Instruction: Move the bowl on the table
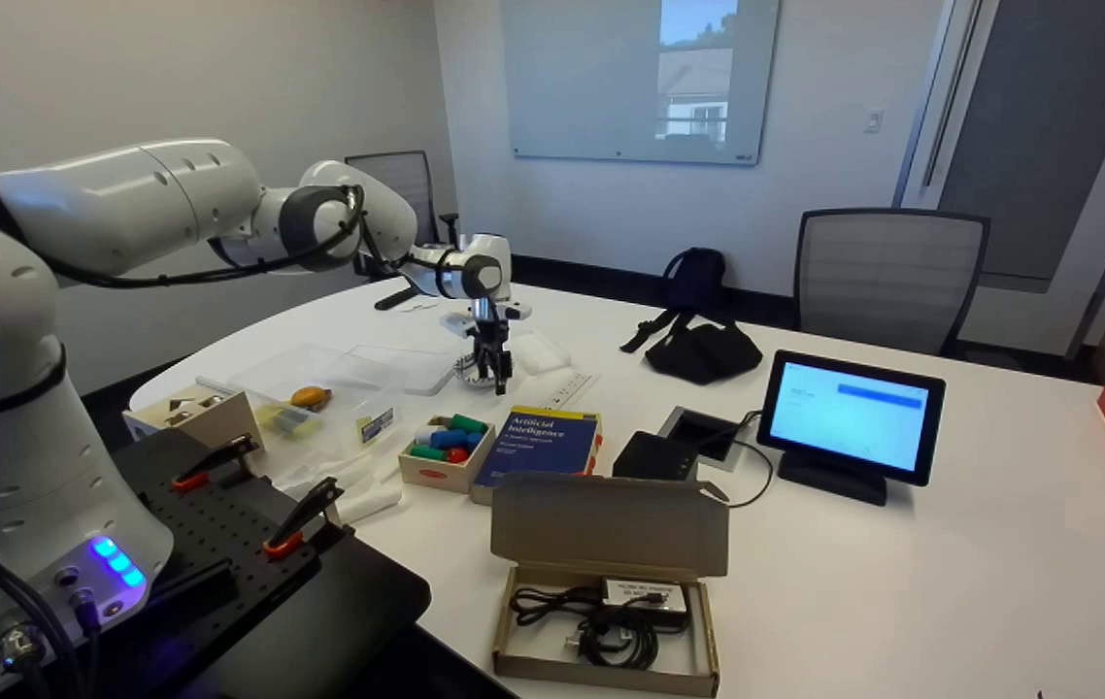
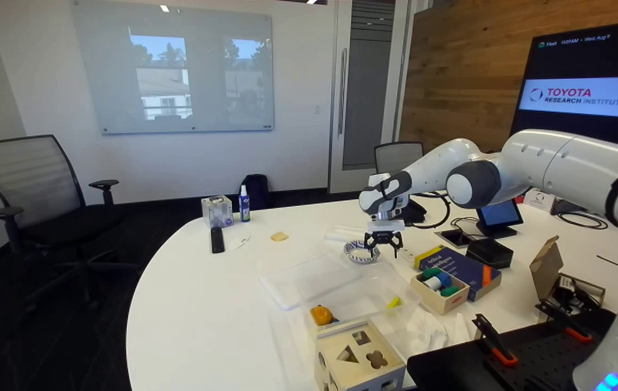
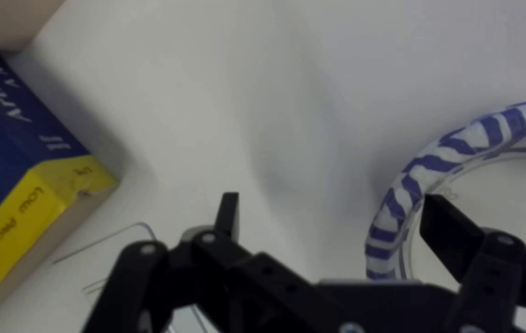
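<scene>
The bowl (image 2: 359,258) is round, shallow and white with a blue-patterned rim. It stands on the white table (image 2: 195,315). In an exterior view the bowl (image 1: 464,367) is partly hidden behind the gripper (image 1: 494,381). The gripper (image 2: 384,254) is open, pointing down at the bowl's side nearest the book. In the wrist view the bowl's rim (image 3: 385,226) lies between the spread fingers of the gripper (image 3: 331,196). One finger is over the bowl's inside, the other over the tabletop outside it. Nothing is held. Whether a fingertip touches the bowl cannot be told.
A thick blue book (image 1: 538,447) and a wooden box of coloured blocks (image 1: 436,471) stand close by. A clear plastic lid (image 2: 311,279) lies beside the bowl. A wooden shape sorter (image 2: 360,353), a tablet (image 1: 853,417) and an open cardboard box (image 1: 611,529) stand farther off.
</scene>
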